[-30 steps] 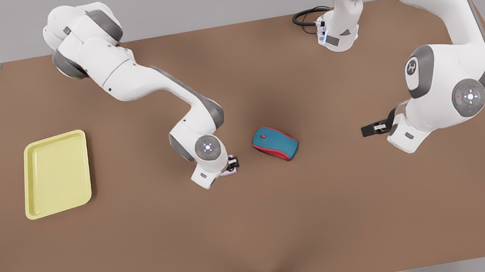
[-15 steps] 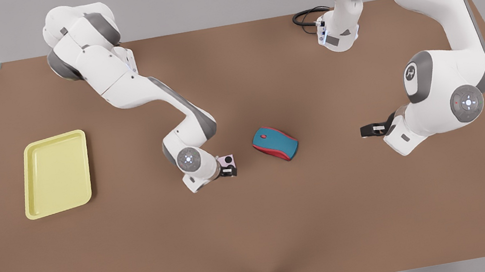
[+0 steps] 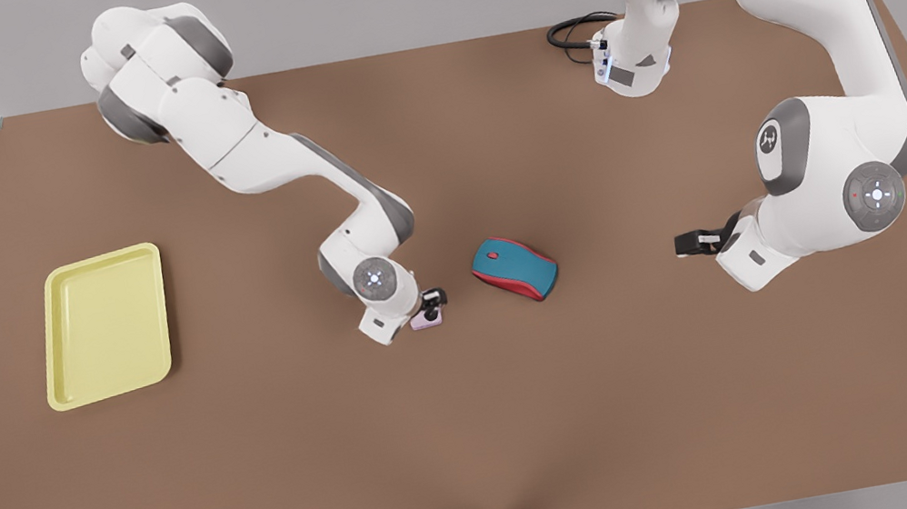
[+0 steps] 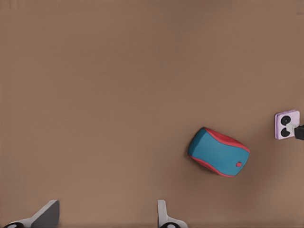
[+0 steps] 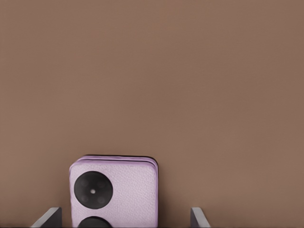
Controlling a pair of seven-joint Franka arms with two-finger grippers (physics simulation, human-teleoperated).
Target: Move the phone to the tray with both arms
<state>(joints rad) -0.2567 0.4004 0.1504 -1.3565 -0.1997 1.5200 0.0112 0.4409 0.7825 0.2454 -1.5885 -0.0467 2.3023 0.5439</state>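
Note:
The pale pink phone (image 3: 428, 320) lies on the brown table just left of centre in the front view, its two black lenses facing the right wrist camera (image 5: 114, 190). My right gripper (image 3: 431, 302) hangs over it on the front view's left arm. The fingers (image 5: 50, 216) stand apart on either side of the phone, wider than it, so the gripper is open. My left gripper (image 3: 684, 243) is open and empty (image 4: 105, 217) on the front view's right arm, well away from the phone (image 4: 287, 124). The pale yellow tray (image 3: 76, 391) sits at the front view's far left.
A teal-and-red computer mouse (image 3: 514, 268) lies between the two grippers, close to the phone's right in the front view; it also appears in the left wrist view (image 4: 218, 152). A black cable (image 3: 568, 28) coils at the table's back edge.
The right arm's wrist swung left and then back over the phone. The phone has not moved. The left arm has barely moved.

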